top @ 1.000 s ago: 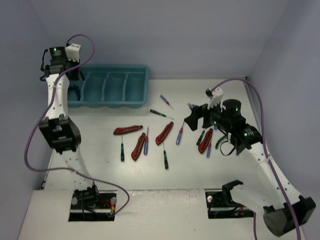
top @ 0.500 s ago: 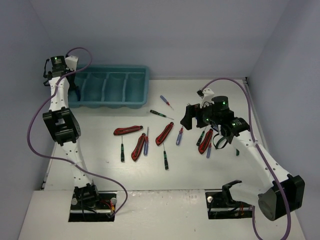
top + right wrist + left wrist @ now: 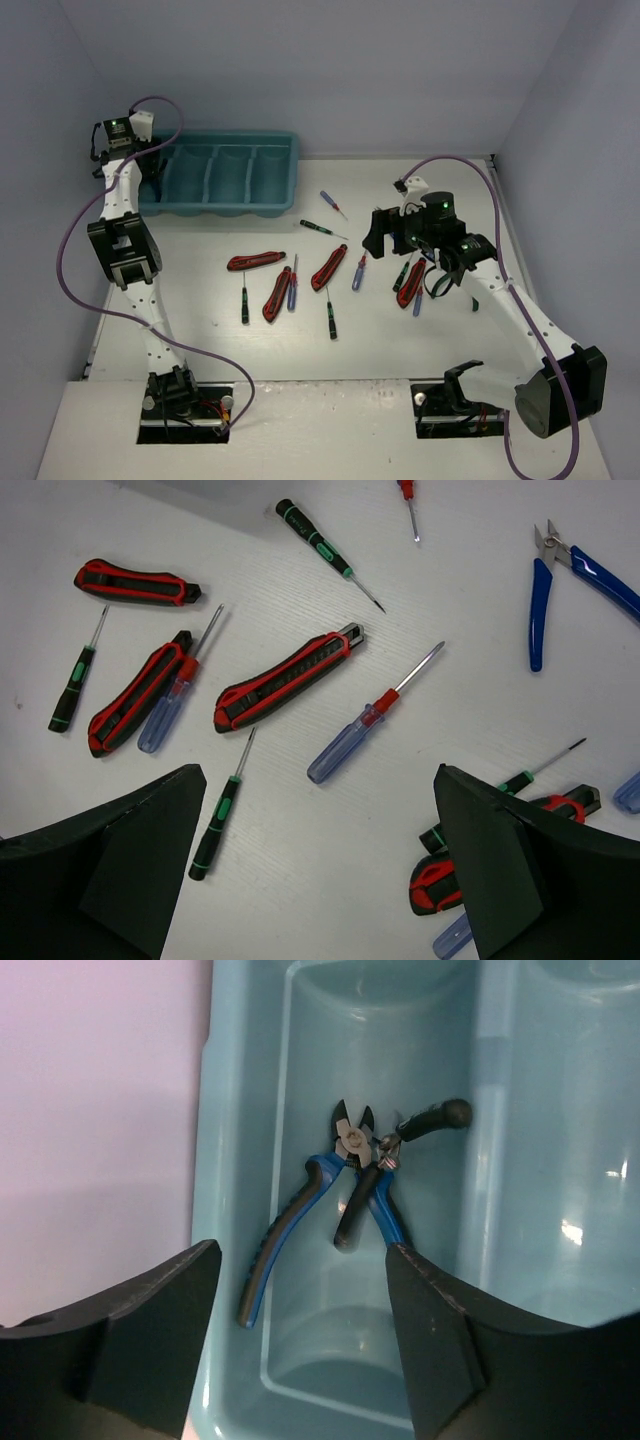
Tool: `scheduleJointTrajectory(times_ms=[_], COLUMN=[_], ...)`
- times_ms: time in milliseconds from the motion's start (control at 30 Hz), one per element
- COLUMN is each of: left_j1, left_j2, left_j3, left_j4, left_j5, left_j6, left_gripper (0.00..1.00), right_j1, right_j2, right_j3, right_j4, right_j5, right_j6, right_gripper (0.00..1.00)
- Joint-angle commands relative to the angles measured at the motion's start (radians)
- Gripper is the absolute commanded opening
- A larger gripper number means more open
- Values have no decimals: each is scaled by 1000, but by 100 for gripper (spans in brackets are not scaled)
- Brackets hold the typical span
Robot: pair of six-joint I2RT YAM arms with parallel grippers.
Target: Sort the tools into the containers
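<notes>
The teal tray of long containers stands at the back left. My left gripper hangs open over its leftmost compartment. Blue-handled pliers lie on that compartment's floor, crossed with a second black-gripped pair, below my empty left gripper. Loose tools lie mid-table: red-and-black utility knives and thin screwdrivers. My right gripper hovers open above them. In its wrist view the right gripper holds nothing, with a blue-handled screwdriver and a knife just ahead.
More blue pliers lie at the right, and another knife with screwdrivers sits under the right arm. The tray's other compartments look bare. Walls close in the table at the back and both sides.
</notes>
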Motion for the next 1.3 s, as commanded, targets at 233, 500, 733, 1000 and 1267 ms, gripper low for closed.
scheduleJointTrajectory(times_ms=[233, 500, 733, 1000, 1267], left_j1=[-1, -93, -356, -562, -631], left_j2=[-298, -623, -858, -1056, -1233], left_j3=[-136, -406, -651, -901, -1050], left_j4=[138, 114, 47, 49, 41], left_j5=[57, 149, 175, 194, 219], left_j6=[-247, -463, -543, -598, -612], left_gripper=[67, 68, 72, 72, 72], right_j1=[-102, -168, -265, -421, -583], right_j2=[-40, -6, 94, 206, 294], right_j3=[35, 26, 13, -40, -116], right_j4=[-20, -50, -51, -52, -48], right_j5=[453, 737, 738, 593, 408], right_j6=[36, 27, 105, 169, 217], right_gripper=[96, 96, 95, 88, 82])
